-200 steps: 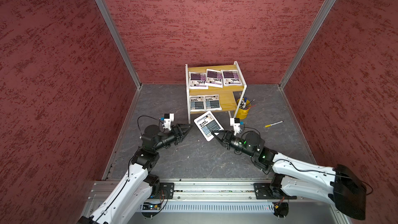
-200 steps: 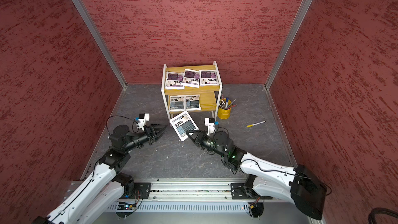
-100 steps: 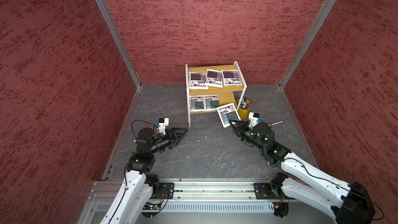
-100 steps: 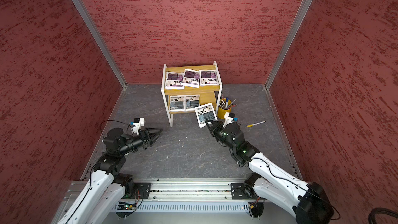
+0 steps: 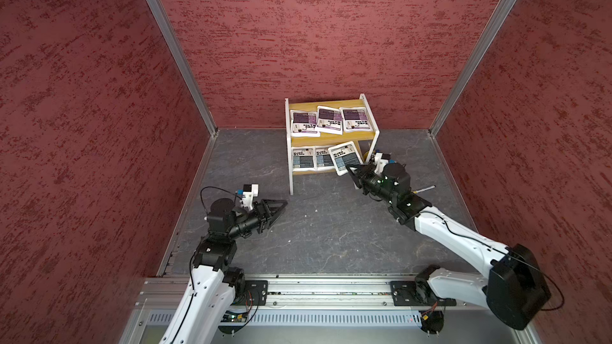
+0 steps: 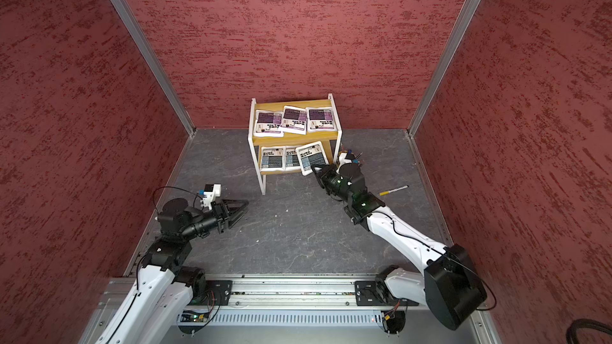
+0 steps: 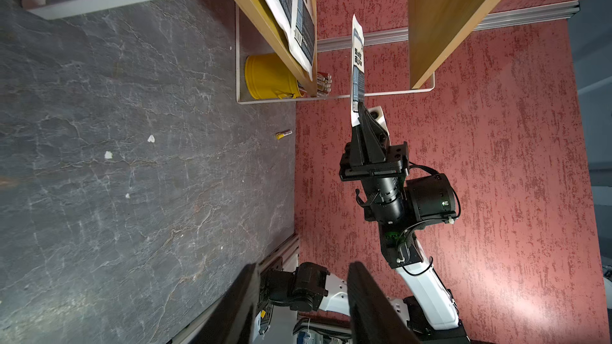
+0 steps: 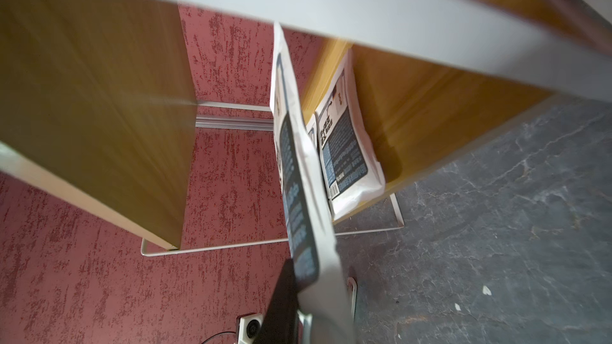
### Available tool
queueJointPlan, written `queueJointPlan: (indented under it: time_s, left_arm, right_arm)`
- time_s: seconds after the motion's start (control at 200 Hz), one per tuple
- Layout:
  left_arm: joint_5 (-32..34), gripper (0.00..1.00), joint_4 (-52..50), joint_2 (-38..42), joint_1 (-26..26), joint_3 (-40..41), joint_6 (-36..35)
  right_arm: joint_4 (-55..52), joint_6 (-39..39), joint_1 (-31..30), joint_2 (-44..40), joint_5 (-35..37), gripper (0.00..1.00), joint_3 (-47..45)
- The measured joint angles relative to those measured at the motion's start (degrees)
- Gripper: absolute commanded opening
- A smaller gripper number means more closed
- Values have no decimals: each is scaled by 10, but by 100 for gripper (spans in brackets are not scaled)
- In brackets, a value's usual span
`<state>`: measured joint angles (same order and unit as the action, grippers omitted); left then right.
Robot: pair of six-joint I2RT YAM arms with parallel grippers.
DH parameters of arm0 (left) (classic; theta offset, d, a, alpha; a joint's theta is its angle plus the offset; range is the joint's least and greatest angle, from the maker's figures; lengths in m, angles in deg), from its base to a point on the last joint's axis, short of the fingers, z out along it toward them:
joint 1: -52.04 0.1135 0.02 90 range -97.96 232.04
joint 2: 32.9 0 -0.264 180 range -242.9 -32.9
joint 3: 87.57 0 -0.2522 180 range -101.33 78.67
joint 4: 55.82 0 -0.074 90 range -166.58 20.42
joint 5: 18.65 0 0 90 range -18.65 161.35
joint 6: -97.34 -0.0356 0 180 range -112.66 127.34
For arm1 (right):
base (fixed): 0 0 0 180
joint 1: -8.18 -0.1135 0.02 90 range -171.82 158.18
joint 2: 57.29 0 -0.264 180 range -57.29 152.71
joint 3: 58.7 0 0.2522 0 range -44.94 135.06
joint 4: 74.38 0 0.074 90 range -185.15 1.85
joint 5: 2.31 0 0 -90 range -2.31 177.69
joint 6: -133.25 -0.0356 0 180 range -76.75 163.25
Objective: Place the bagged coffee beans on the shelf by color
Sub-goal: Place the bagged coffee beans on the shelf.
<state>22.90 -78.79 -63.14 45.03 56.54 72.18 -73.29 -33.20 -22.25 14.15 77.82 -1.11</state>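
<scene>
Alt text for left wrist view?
The right gripper holds a grey-blue pouch edge-on, partly between the shelf's boards; a second pouch lies on the lower board. The open left gripper frames the foreground, a yellow pen cup beyond.

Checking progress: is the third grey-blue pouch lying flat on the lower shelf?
No: the pouch hangs clear of the lower board, pinched in the right gripper.

Enclosure of dark-red, rough-textured panels: back wall panel, left wall panel and right wall panel, joined at the rear corners by silver aluminium corner posts. Dark grey, pale-veined, stone-look floor, flecked with small white scraps; silver aluminium rail along its near edge. Lighting even and diffuse.
</scene>
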Motion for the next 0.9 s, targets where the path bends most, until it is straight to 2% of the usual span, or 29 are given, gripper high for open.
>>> queueJointPlan:
  time_s: [0.431, 0.616, 0.897]
  left_arm:
    - [-9, 47, -24, 22, 3, 7, -3]
    - [-11, 47, -38, 42, 5, 13, -3]
    - [-13, 47, -50, 48, 9, 16, -4]
  right_arm:
    - [29, -2, 12, 66, 15, 7, 37]
    - [29, -5, 14, 75, 27, 15, 45]
    - [11, -18, 14, 79, 48, 16, 45]
